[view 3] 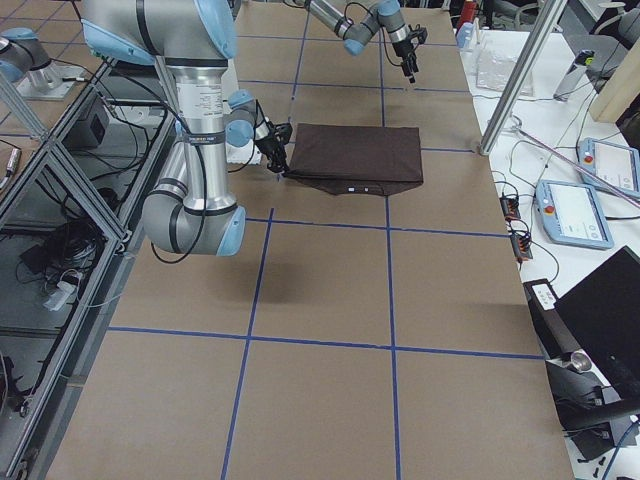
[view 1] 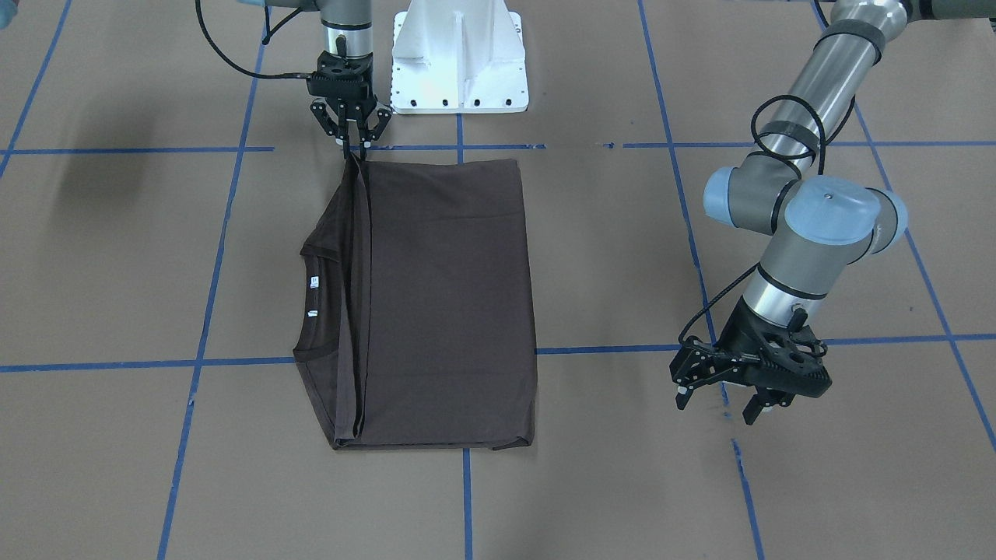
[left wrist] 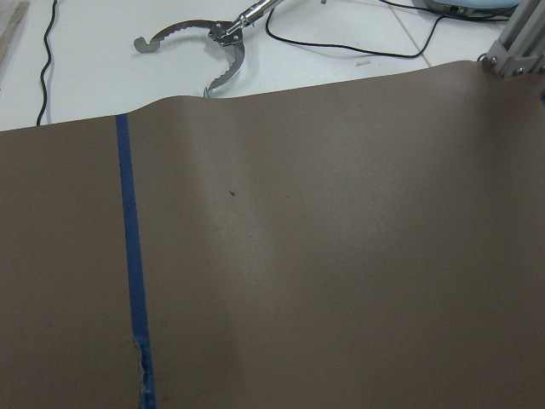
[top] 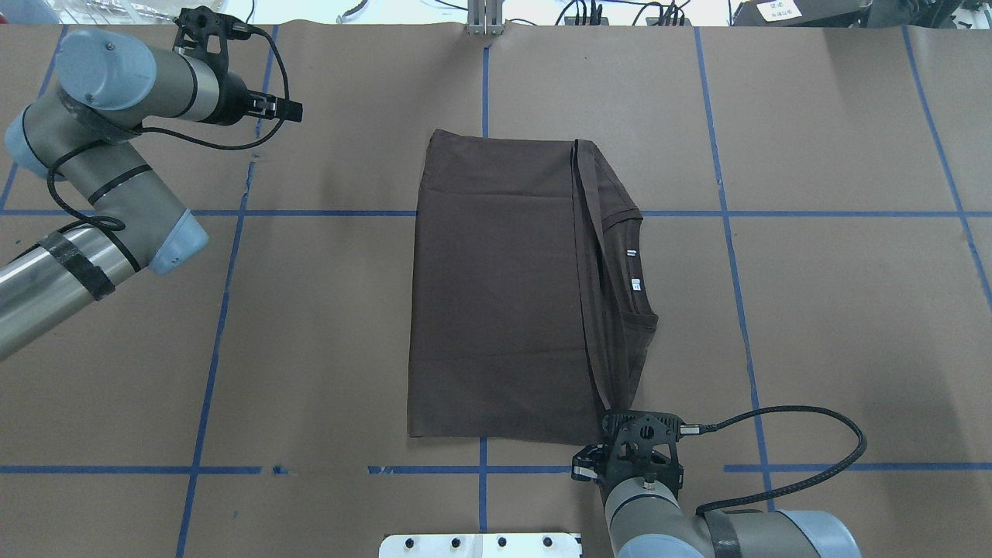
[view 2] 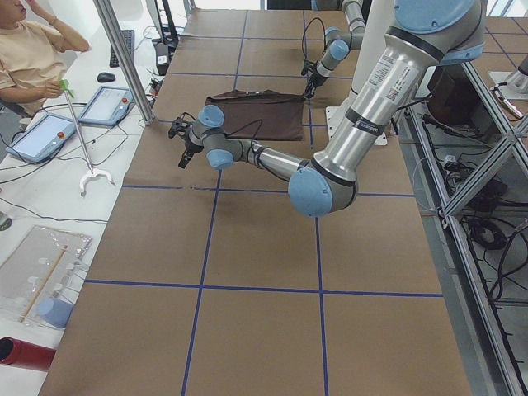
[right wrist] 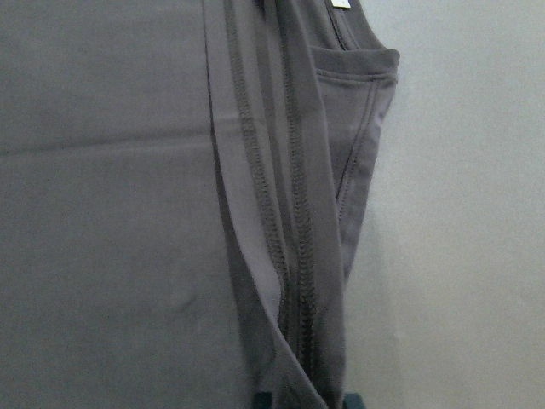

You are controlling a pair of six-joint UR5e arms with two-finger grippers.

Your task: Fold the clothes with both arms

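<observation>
The dark brown T-shirt (view 1: 451, 303) lies folded into a long rectangle on the brown paper table. Its collar (view 1: 307, 303) and white tags (view 1: 313, 281) show along one side. My right gripper (view 1: 352, 142) stands at the shirt's corner nearest the robot base, shut on the hem there. The cloth (right wrist: 289, 341) rises to a point between its fingers. In the overhead view the right gripper (top: 618, 417) covers that corner of the shirt (top: 496, 294). My left gripper (view 1: 717, 406) hovers open and empty over bare paper, well off the shirt's far side. No fingers show in the left wrist view.
The white robot base (view 1: 459, 62) stands just behind the right gripper. Blue tape lines (view 1: 467, 498) grid the paper. Past the table's far edge sit a person (view 2: 33, 58), control tablets (view 2: 41, 136), a metal grabber tool (left wrist: 204, 43) and an aluminium post (view 2: 124, 58).
</observation>
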